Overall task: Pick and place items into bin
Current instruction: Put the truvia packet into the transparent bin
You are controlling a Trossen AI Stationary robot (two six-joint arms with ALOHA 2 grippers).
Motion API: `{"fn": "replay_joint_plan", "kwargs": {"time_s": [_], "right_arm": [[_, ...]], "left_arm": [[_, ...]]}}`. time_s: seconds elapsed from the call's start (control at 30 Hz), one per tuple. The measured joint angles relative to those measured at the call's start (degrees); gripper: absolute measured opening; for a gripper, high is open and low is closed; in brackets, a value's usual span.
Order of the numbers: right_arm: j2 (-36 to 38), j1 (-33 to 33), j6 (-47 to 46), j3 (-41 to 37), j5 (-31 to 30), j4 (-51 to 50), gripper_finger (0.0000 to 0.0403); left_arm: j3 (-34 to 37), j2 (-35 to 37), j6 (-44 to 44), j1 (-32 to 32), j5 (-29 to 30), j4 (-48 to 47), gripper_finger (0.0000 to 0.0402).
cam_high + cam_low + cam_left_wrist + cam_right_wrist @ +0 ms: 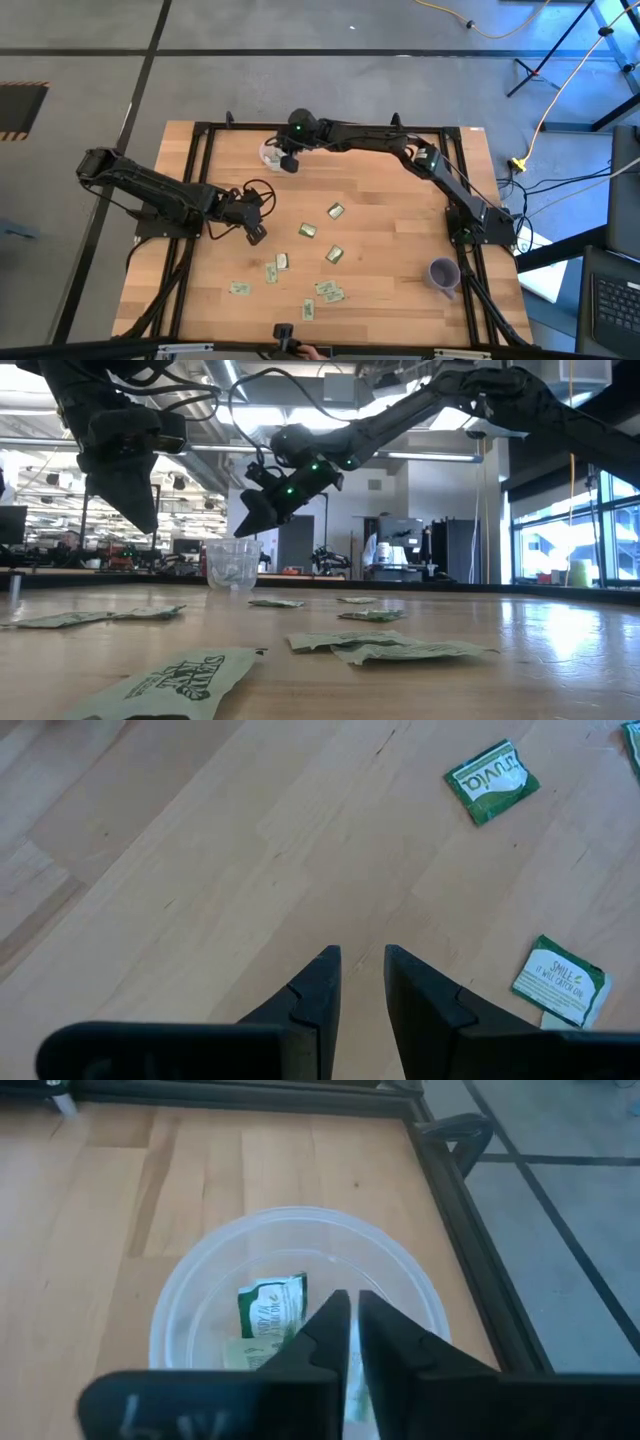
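The bin, a clear cup [270, 152] [232, 565], stands on its base near the table's far edge, left of the middle. At least three pale green packets [270, 1305] lie inside it. My right gripper [350, 1295] [288, 165] hangs just above the cup's mouth, slanting down, its fingers a narrow gap apart with nothing between them. Several more packets [307, 230] [328, 290] lie flat across the middle and near part of the table. My left gripper [362, 952] [256, 236] hovers open over bare wood, left of the packets.
A purple cup [443, 273] stands near the table's right edge. A black frame rail [470, 1190] runs along the far edge, close behind the bin. Two packets [492, 782] [560, 982] lie ahead of my left gripper.
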State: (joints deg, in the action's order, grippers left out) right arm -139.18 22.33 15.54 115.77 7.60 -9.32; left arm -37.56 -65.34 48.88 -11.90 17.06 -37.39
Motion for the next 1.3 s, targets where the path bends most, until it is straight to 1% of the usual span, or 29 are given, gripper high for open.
{"fn": "replay_joint_plan", "kwargs": {"time_s": [0.2,0.43,0.53,0.63,0.83,1.03,1.1,1.17,1.3], "right_arm": [[0.0,0.0,-0.3,0.0,0.0,0.0,0.0072],[2.6,0.0,-3.3,-0.1,0.4,-1.7,0.0080],[5.0,0.0,-3.0,-0.1,2.4,-7.4,0.0080],[7.7,-0.1,-0.5,-0.1,4.9,-14.0,0.0080],[10.5,-1.0,3.4,0.0,6.2,-25.3,0.0080],[10.6,-2.3,6.4,-0.4,13.3,-35.7,0.0080],[11.4,-2.9,6.7,-2.4,13.5,-36.4,0.0080],[13.4,-3.5,6.6,-6.0,13.5,-35.9,0.0081],[20.5,-4.2,4.3,-17.4,13.0,-29.2,0.0081]], "left_arm": [[0.0,0.0,-0.1,0.0,0.0,0.0,0.0074],[0.0,0.0,-0.1,0.0,0.0,0.0,0.0074],[0.0,0.0,-0.2,0.0,0.0,-0.1,0.0075],[0.0,0.0,-0.2,0.0,0.0,-0.2,0.0074],[0.0,0.0,-0.2,0.0,0.0,-0.2,0.0074],[0.0,0.0,-0.2,0.0,0.0,-0.2,0.0075],[0.0,0.0,-0.2,0.0,0.0,-0.2,0.0075],[0.0,0.0,-0.2,0.0,0.0,-0.2,0.0074],[0.0,0.0,-0.2,0.0,0.4,-0.2,0.0074]]}}
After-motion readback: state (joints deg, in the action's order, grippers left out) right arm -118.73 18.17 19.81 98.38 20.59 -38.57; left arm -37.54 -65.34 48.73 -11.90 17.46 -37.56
